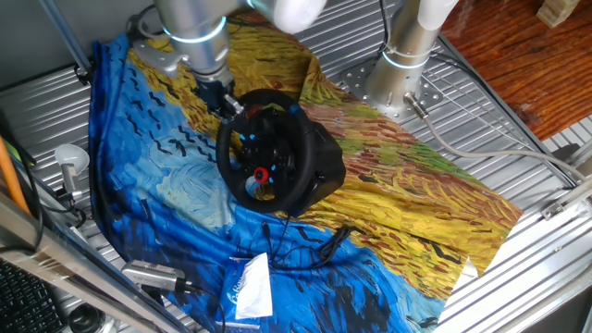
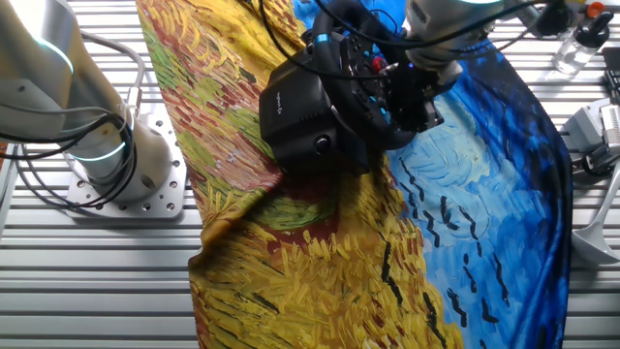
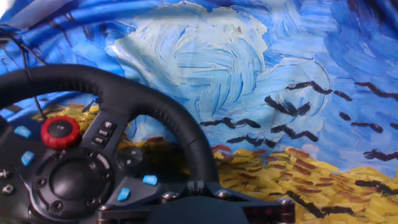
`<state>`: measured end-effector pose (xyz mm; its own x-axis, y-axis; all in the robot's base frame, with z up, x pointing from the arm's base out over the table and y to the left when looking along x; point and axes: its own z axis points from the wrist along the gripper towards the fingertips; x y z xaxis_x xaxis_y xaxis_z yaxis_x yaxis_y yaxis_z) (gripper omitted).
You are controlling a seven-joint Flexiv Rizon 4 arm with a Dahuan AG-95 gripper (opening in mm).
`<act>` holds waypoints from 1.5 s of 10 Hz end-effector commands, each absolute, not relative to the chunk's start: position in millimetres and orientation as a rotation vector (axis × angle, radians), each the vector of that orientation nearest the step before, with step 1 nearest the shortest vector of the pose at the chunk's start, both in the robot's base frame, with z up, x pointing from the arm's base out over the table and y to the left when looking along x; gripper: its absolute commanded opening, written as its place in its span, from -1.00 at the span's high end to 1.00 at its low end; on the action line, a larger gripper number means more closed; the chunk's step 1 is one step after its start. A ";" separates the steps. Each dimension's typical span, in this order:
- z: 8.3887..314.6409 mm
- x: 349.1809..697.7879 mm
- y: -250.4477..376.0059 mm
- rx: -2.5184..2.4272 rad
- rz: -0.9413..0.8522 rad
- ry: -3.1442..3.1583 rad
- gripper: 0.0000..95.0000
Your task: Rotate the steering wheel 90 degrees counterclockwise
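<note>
1. Black and round, the steering wheel (image 1: 263, 148) is standing tilted on its bulky base (image 1: 319, 166) in the middle of the painted cloth (image 1: 398, 199), which is covering the slatted metal desk (image 1: 504, 125); its red centre button (image 1: 261, 174) is facing the blue side of the cloth.
2. Reaching in from the wheel's upper left in one fixed view, the tool (image 1: 227, 104) is meeting the rim at its top-left arc, so the rim is lying just below and right of the fingers.
3. Seen through the hand view, the rim (image 3: 146, 102) is curving across the lower left; the fingers themselves are showing at the bottom edge, but I cannot tell whether they are clamping the rim.
4. Judging from this, a counterclockwise turn is calling for a sweep along the rim's arc.
5. Lying on the cloth in front of the wheel, a white packet (image 1: 250, 287) is sitting beside the loose black cable (image 1: 314, 248); a clear bottle is showing at the top right of one fixed view.
</note>
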<state>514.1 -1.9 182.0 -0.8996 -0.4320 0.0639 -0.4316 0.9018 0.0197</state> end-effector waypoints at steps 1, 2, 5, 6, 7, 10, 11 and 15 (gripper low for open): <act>204.0 549.0 20.3 0.665 -0.114 -2.907 1.00; 213.3 561.2 28.6 0.785 -0.186 -2.857 1.00; 229.0 569.7 54.3 0.932 -0.419 -2.696 1.00; 230.5 564.7 66.8 0.991 -0.438 -2.622 1.00; 230.8 561.1 71.6 1.019 -0.456 -2.595 1.00; 233.0 545.4 79.8 1.061 -0.495 -2.516 1.00; 233.4 537.8 80.7 1.074 -0.506 -2.511 1.00; 229.9 524.6 73.7 1.116 -0.517 -2.472 1.00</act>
<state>523.8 73.7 229.9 -0.6172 -0.7648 0.1847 -0.6277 0.6202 0.4705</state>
